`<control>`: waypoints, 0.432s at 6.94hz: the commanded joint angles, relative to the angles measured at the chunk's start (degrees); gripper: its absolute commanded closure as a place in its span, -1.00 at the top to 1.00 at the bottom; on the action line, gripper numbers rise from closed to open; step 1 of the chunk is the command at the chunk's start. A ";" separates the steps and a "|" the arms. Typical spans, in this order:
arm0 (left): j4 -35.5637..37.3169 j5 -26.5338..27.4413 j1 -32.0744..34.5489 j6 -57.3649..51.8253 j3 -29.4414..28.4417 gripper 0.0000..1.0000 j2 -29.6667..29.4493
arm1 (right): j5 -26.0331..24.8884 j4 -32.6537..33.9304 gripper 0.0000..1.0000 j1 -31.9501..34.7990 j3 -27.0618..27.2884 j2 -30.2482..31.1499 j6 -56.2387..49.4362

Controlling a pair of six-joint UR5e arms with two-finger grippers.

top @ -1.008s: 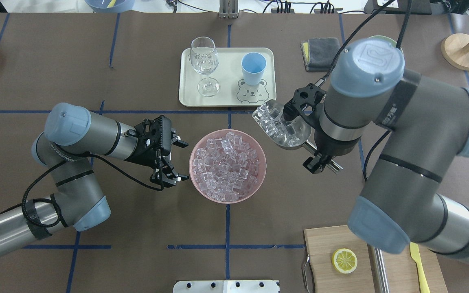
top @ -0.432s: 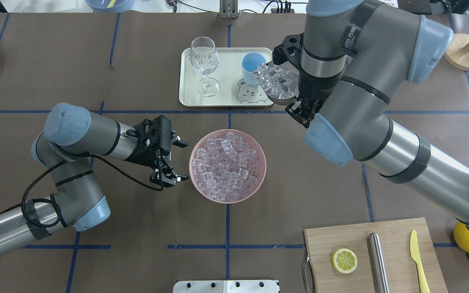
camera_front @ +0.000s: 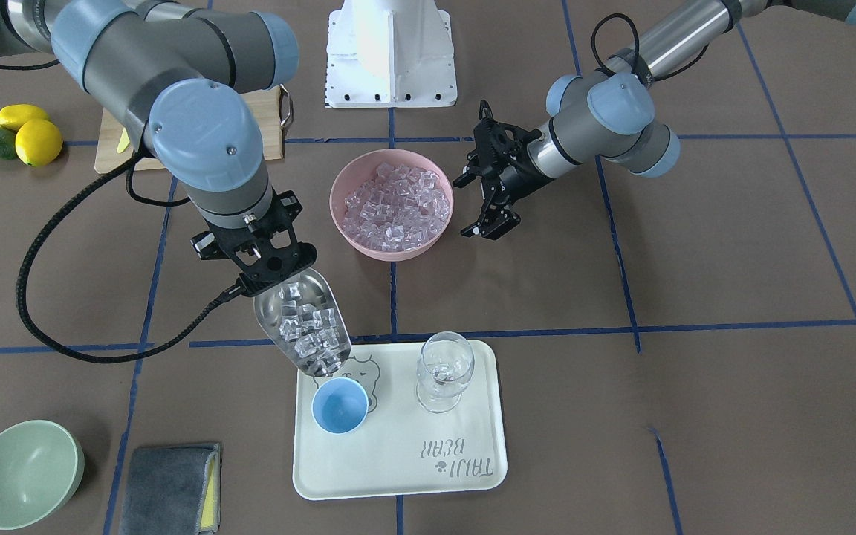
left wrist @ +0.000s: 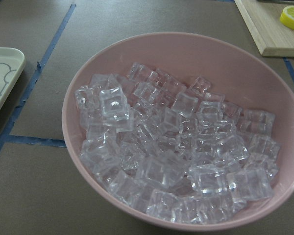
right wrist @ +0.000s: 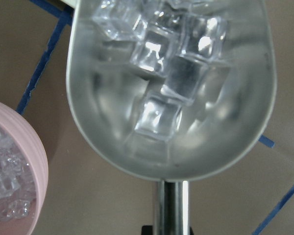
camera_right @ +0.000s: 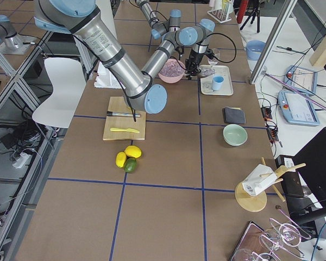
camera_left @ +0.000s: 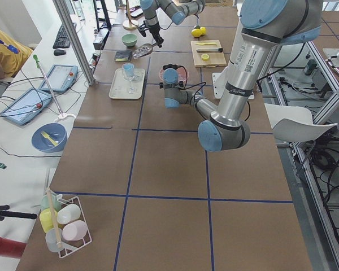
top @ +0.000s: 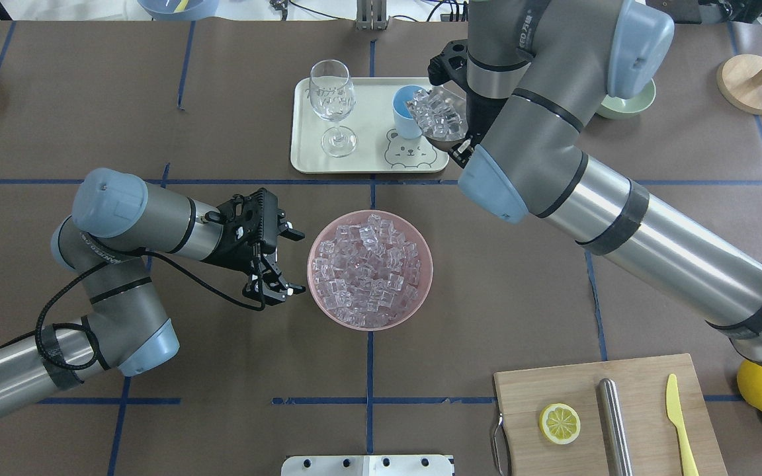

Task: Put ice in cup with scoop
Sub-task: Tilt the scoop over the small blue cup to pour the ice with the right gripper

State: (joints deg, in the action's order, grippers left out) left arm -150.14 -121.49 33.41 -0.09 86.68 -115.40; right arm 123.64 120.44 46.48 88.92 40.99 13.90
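Note:
My right gripper [camera_front: 264, 269] is shut on the handle of the steel scoop [camera_front: 302, 327], whose trough is full of ice [camera_front: 309, 334]. The scoop tilts down over the tray, its mouth at the rim of the light-blue cup [camera_front: 339, 405]. The cup's inside shows only blue. In the overhead view the scoop [top: 439, 118] overlaps the cup [top: 402, 112]. The right wrist view shows cubes in the scoop [right wrist: 171, 98]. My left gripper [top: 292, 261] is open and empty beside the pink bowl [top: 315, 264] of ice [top: 369, 268].
A cream tray [top: 368, 125] holds the cup and a wine glass [top: 333, 99]. A cutting board [top: 553, 387] with a lemon slice, steel cylinder and yellow knife lies front right. A green bowl [camera_front: 23, 472] and a grey cloth [camera_front: 168, 487] lie to the right of the tray.
My right arm has carried the loaded scoop from beside the pink bowl to the tray, ending with its mouth at the cup. The left arm has not moved.

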 commanded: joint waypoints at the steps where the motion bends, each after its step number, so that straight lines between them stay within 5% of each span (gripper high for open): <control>1: -0.07 0.03 -0.01 0.00 -0.11 1.00 0.00 | 0.11 0.32 -1.00 0.45 -5.66 -2.49 -2.03; 3: -0.07 0.03 -0.19 0.00 -0.11 1.00 -0.08 | -0.33 7.14 -1.00 1.59 -8.49 -6.00 -8.42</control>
State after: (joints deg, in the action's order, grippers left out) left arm -150.20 -121.47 33.31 -0.09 86.59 -115.41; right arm 123.64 123.46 47.48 81.95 36.97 9.09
